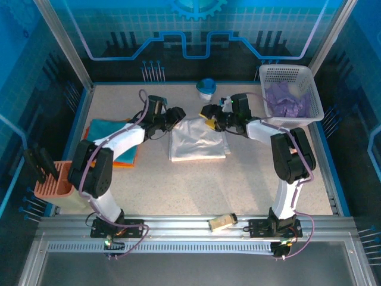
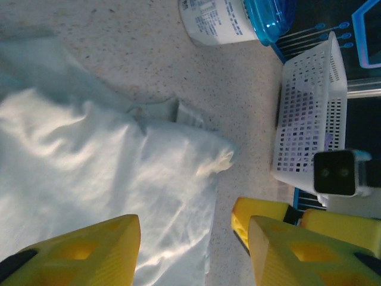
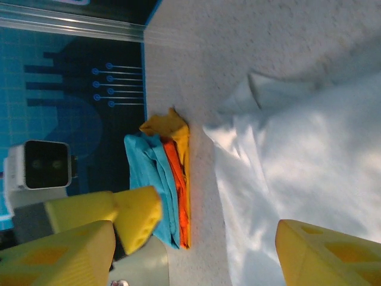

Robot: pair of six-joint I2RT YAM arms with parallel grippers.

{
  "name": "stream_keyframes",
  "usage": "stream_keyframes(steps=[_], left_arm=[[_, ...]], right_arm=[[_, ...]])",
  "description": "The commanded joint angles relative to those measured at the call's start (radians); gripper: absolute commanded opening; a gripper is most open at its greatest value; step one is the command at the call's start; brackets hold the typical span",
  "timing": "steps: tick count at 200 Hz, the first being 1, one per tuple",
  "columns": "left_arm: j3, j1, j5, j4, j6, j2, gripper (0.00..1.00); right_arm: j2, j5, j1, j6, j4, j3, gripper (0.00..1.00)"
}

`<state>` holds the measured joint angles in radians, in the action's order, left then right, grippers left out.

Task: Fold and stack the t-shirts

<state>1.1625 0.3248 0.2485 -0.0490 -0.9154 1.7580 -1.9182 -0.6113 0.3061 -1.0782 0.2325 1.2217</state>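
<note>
A folded white t-shirt [image 1: 196, 142] [image 2: 89, 179] [image 3: 309, 179] lies flat at the table's middle. My left gripper [image 1: 177, 115] [image 2: 193, 253] hovers over its far left corner, jaws open, nothing between the yellow fingers [image 2: 89, 253]. My right gripper [image 1: 208, 113] [image 3: 193, 256] hangs open over the far right corner, close to the left one. Folded teal and orange t-shirts [image 1: 110, 136] [image 3: 169, 179] are stacked on the left. A pale purple t-shirt [image 1: 284, 101] lies crumpled in the basket.
The white lattice basket [image 1: 312, 95] [image 2: 309, 113] stands at the back right. A blue-lidded cup [image 1: 206, 89] [image 2: 232, 21] sits behind the two grippers. A salmon ribbed tray [image 1: 50, 187] stands at the left edge. A small tan object [image 1: 222, 222] rests on the front rail.
</note>
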Motion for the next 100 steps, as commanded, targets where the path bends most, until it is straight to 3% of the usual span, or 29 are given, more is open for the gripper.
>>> stream_keyframes(steps=[1, 62, 100], left_arm=[[0.054, 0.011, 0.077, 0.003, 0.029, 0.104, 0.51], [0.163, -0.020, 0.072, -0.103, -0.017, 0.318, 0.51], [0.109, -0.114, 0.117, -0.247, -0.170, 0.375, 0.50]], right_arm=[[-0.094, -0.010, -0.011, 0.032, -0.054, 0.071, 0.72], [-0.288, -0.013, -0.047, 0.044, -0.065, 0.235, 0.73], [-0.349, -0.018, -0.087, 0.055, -0.080, 0.245, 0.73]])
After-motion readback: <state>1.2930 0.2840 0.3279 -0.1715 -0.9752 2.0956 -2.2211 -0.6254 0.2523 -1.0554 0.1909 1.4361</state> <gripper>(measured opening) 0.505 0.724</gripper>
